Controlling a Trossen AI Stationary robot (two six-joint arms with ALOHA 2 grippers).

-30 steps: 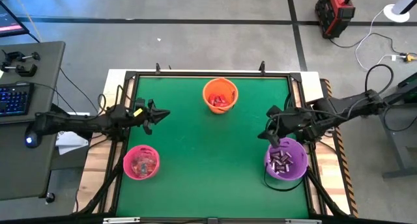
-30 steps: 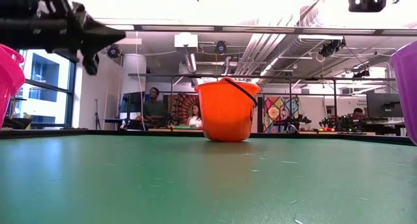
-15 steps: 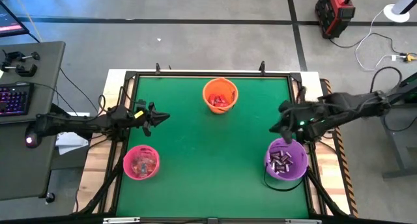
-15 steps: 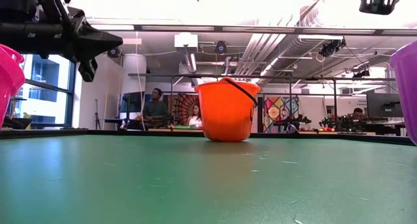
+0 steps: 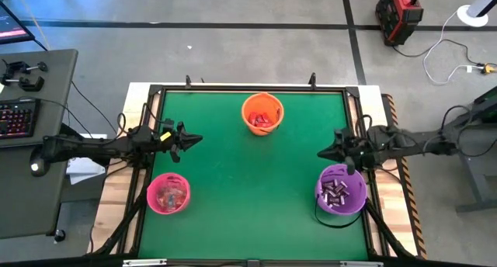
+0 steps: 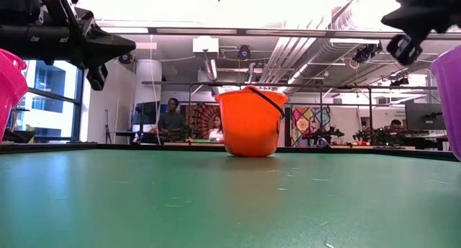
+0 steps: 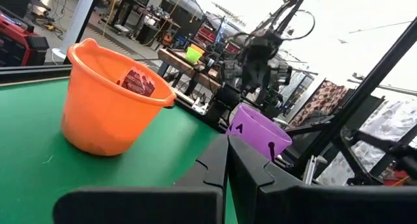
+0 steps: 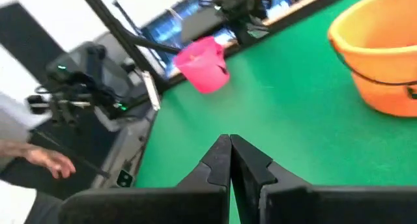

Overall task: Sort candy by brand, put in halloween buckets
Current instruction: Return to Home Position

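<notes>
Since our right gripper (image 5: 324, 153) has left the purple bucket (image 5: 340, 190), fingers together and empty like the waiting left gripper (image 5: 194, 138), we judge sorting done.

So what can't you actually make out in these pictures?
1. Brands: in the high view the candy is too small to read in the orange bucket, pink bucket and purple bucket.
2. Low view: the bucket walls hide all the candy, and the pink and purple buckets are cut off by the side edges.
3. Right wrist view: the orange bucket is cut off by the edge.
</notes>
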